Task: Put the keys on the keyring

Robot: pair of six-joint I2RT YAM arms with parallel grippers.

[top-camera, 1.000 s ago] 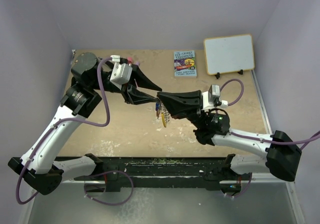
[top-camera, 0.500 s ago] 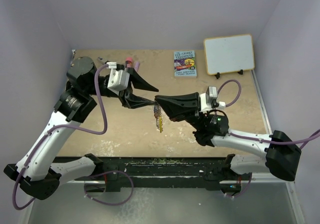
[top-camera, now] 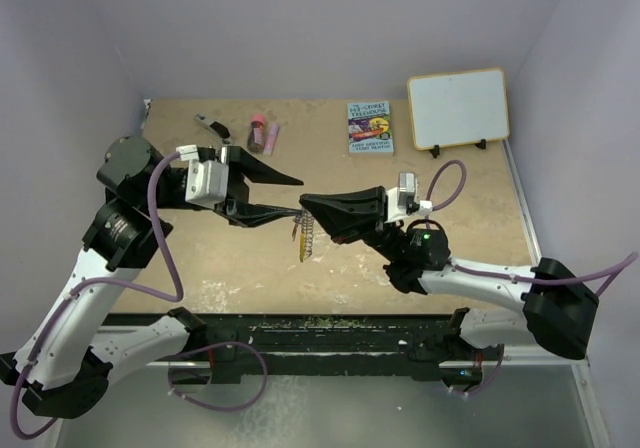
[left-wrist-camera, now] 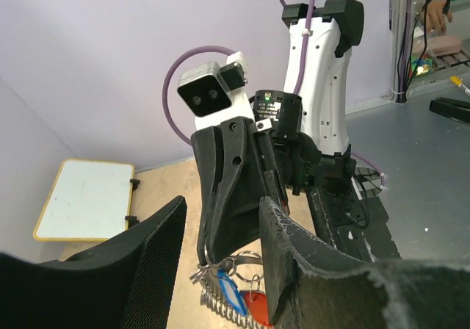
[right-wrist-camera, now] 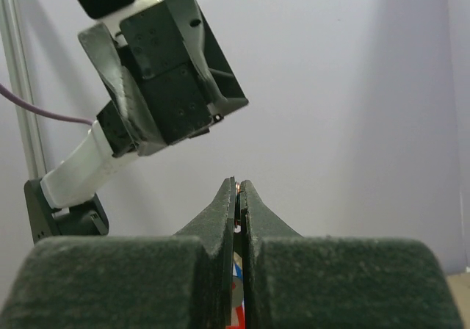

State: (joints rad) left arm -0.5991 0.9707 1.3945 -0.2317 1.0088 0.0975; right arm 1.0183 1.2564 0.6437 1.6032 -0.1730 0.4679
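- The keyring (top-camera: 306,231) hangs straight down from a pinch at its top. The silvery coil is uppermost and the yellow end lowest, so its long axis runs vertical.
- The blue key (left-wrist-camera: 228,297) and red key (left-wrist-camera: 258,311) bunch against the coil. You cannot tell whether either is threaded on.
- Your right gripper (right-wrist-camera: 238,189) is pressed together on the ring's top, so that arm carries the bundle.
- Your left gripper (top-camera: 298,196) is spread and holds nothing. It is nose to nose with the right, one finger either side of the right's tip.
- The keys dangle just under the left fingers. By my read, a grab needs a dip down, not a reach forward.
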